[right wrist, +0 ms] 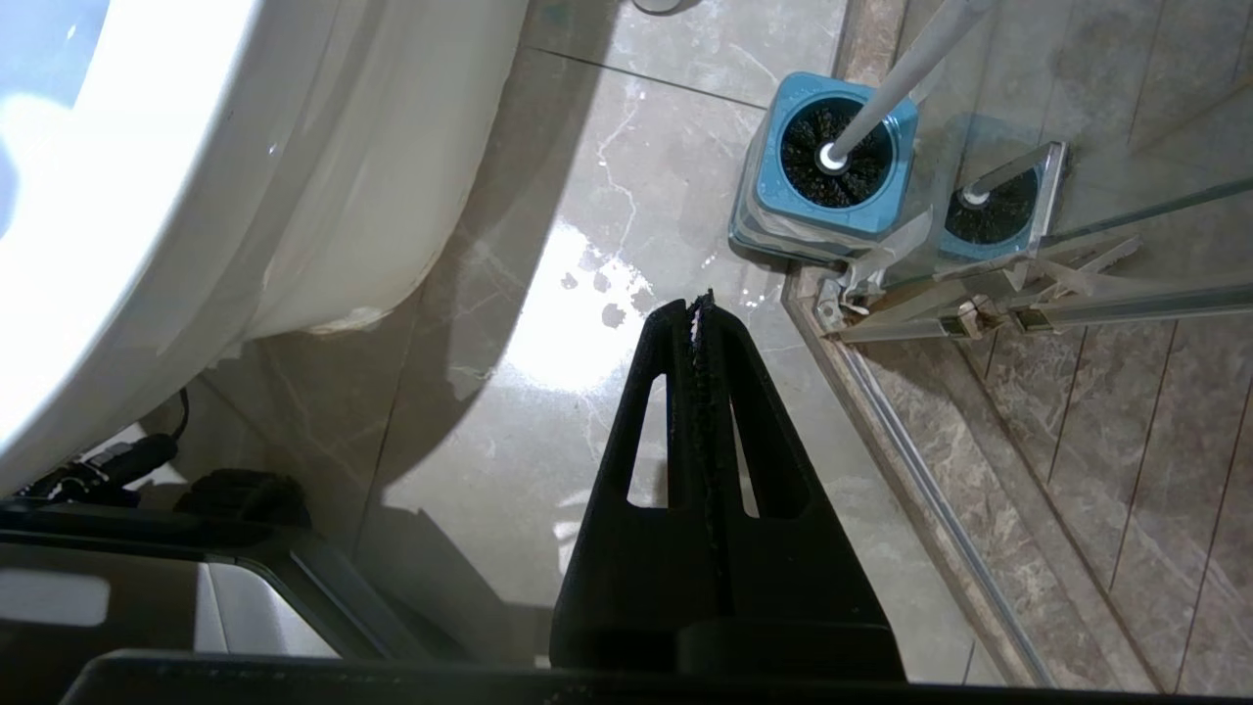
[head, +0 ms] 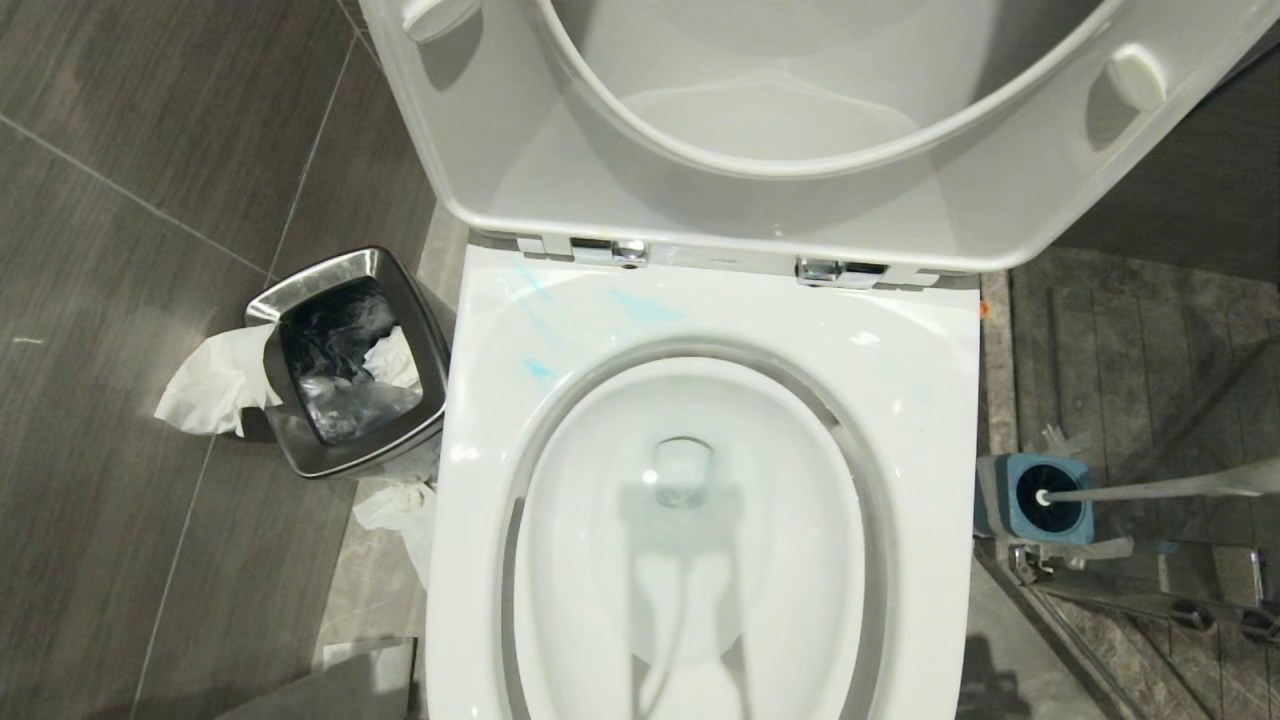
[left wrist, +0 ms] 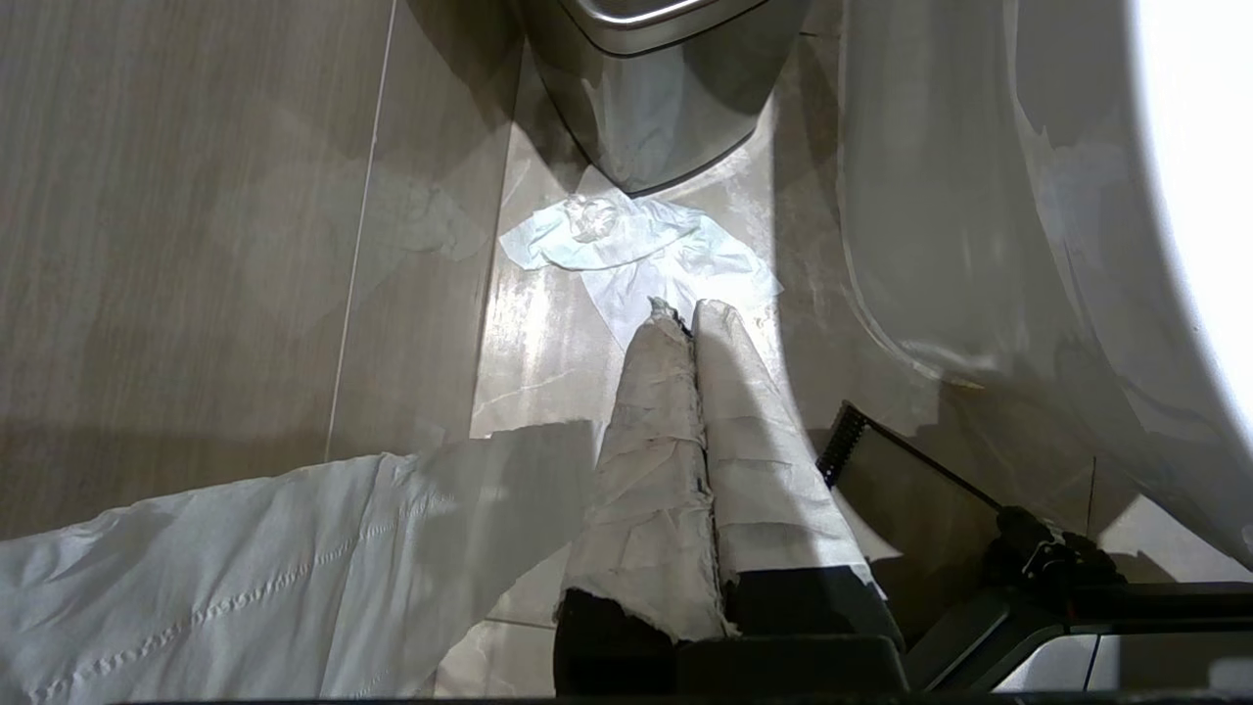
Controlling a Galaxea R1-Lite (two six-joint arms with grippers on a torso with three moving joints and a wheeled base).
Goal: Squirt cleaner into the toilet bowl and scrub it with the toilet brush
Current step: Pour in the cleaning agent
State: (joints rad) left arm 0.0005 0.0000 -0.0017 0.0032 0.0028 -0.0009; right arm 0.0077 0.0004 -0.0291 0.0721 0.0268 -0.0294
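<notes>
The white toilet bowl [head: 700,560] fills the middle of the head view, seat and lid raised. Pale turquoise smears of cleaner [head: 640,308] mark the back of its broad rim. The toilet brush [head: 1150,488] stands on the floor to the bowl's right, black bristles down in its square blue holder [head: 1035,500]; it also shows in the right wrist view [right wrist: 886,93]. My right gripper [right wrist: 697,305] hangs shut and empty above the floor, short of the holder. My left gripper [left wrist: 682,311], fingers wrapped in white paper, is shut and empty above the floor left of the bowl. Neither arm shows in the head view.
A square steel waste bin [head: 345,365] with a black liner stands left of the bowl, tissue [head: 215,385] draped over it and more tissue [left wrist: 636,245] on the floor. A glass shower partition with a metal floor rail [right wrist: 930,490] runs right behind the brush holder.
</notes>
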